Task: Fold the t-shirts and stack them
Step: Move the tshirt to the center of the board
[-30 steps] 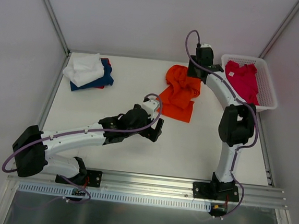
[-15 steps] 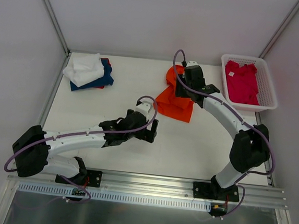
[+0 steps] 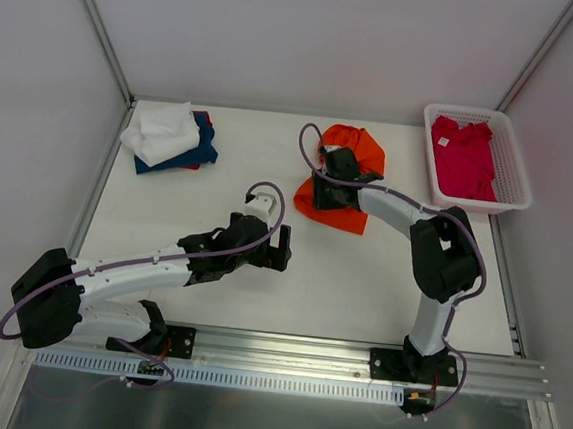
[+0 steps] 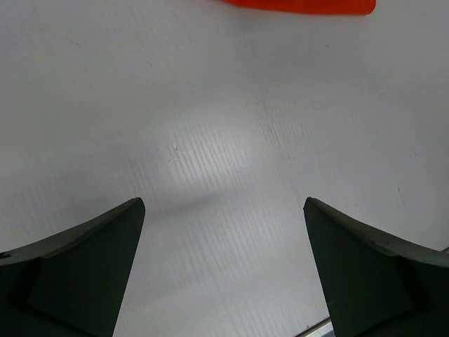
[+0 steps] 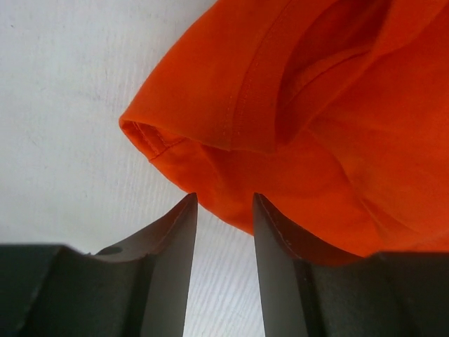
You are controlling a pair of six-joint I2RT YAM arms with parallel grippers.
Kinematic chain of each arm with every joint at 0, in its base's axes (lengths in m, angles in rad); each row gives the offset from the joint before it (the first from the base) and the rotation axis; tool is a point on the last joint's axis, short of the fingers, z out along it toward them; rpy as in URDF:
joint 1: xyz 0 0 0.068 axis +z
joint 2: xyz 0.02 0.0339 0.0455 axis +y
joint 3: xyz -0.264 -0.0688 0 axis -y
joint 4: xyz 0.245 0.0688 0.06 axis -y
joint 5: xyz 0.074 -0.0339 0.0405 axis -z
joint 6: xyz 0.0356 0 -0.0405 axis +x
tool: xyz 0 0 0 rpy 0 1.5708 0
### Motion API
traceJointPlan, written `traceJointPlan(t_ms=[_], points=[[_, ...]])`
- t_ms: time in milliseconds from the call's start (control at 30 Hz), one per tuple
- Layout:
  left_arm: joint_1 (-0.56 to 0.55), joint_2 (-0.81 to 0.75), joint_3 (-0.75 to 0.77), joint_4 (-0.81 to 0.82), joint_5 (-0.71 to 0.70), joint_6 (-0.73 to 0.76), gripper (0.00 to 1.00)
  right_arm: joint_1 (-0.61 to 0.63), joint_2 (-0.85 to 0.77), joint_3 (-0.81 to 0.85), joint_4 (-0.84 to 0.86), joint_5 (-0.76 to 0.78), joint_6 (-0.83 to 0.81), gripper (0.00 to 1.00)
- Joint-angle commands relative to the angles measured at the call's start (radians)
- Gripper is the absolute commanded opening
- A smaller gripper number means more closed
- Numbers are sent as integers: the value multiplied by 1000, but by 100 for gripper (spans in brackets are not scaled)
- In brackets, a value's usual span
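Note:
The bright orange t-shirt (image 3: 355,148) lies crumpled at mid-table. My right gripper (image 3: 315,191) is low at its left edge. In the right wrist view the gripper (image 5: 224,200) has its fingers a narrow gap apart. The orange hem (image 5: 210,168) reaches just between the tips, and bare table shows between the fingers below. My left gripper (image 3: 282,246) hovers wide open over bare table, nearer than the shirt. The left wrist view shows that gripper (image 4: 224,203) empty, with a strip of orange cloth (image 4: 302,5) at the top edge. Folded white (image 3: 161,129) and navy (image 3: 200,153) t-shirts are stacked at the far left.
A white mesh basket (image 3: 516,169) at the far right holds a crimson-pink t-shirt (image 3: 462,155). Metal frame posts and white walls close in the table on three sides. The arm bases sit on a rail along the near edge.
My right arm swung left from beside the basket, across the orange shirt, down to its left edge, and its fingers drew closer together. The shirt stayed in place. My left gripper drew back slightly.

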Motion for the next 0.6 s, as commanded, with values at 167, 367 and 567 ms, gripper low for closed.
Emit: traceJointPlan(t_ms=[167, 367, 567], points=[[10, 3, -1, 15, 1, -24, 99, 7, 71, 100, 44, -84, -6, 40], [10, 18, 11, 15, 6, -12, 99, 5, 66, 172, -3, -82, -47, 45], [10, 13, 11, 15, 9, -7, 99, 4, 81, 228, -46, -59, -81, 48]])
